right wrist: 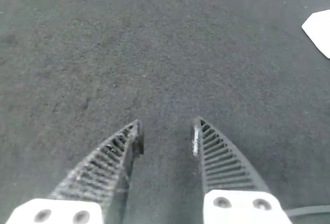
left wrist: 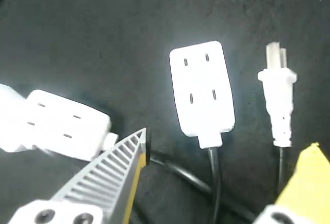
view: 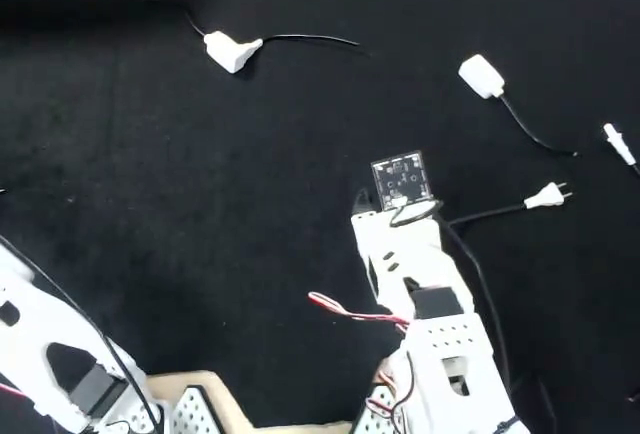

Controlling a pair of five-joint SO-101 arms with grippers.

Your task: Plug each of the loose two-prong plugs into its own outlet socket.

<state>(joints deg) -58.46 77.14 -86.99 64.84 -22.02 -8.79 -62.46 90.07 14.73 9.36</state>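
Black bench [view: 120, 154]: two-prong plug [left wrist: 277, 87] is seen loose beside outlet socket [left wrist: 202, 87]; none judged inserted yet. The left fingers [left wrist: 116, 175] and right fingers [right wrist: 108, 164] are spread apart, empty.

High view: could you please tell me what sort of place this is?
Probably a robotics lab bench: a black-covered table, a white robot arm, and a loose plug beside an outlet block.

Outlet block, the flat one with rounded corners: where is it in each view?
High view: outlet block upper right, black cord trailing toward the right edge.
Left wrist view: outlet block between a plug and a second block, touching neither.
Right wrist view: a white corner at the frame's edge; cannot tell if this block.
Shared landmark: the black cord at its end.
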